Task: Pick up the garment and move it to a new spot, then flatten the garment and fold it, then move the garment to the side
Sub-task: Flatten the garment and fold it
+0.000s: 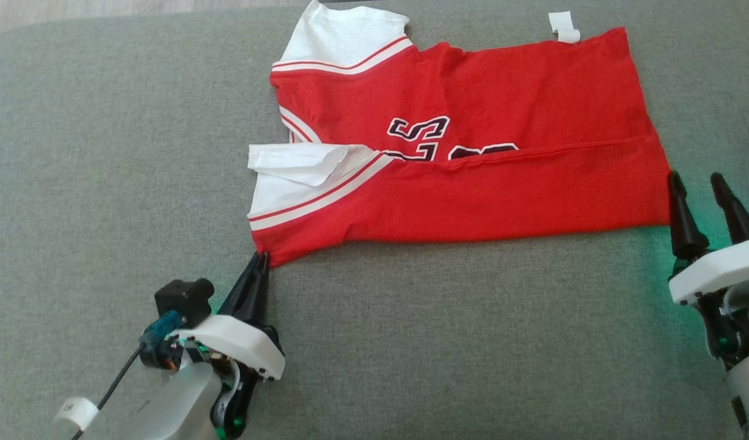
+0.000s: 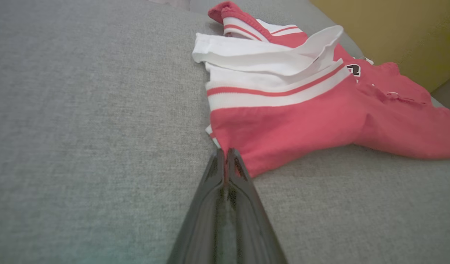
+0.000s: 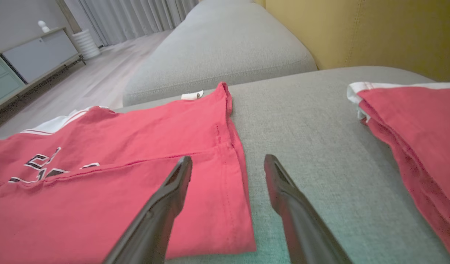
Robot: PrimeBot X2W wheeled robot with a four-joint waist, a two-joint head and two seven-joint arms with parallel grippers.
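Jaws of the left gripper [image 1: 261, 261] are pressed together in the head view. Their tips touch the near left corner of the garment [image 1: 460, 122]. The garment lies folded lengthwise on the cushion [image 1: 105, 183] and reaches from those tips across to the right gripper [image 1: 695, 183]. That gripper's jaws stand wide apart and hold nothing, with the inner fingertip at the garment's right hem. Dark lettering [image 1: 418, 128] with a white outline sits ahead of both grippers, half covered by the fold. One shape could be an S or a 5, and the rest is unreadable. A white tag [image 1: 564, 27] curls at the far hem, with no legible writing.

In the left wrist view the closed tips meet the red corner just below the striped white sleeve. I cannot tell whether any cloth is pinched between them.

In the right wrist view the left finger hangs over the hem corner and the right finger over bare cushion. A second red cloth [image 3: 412, 146] lies well off to the right.
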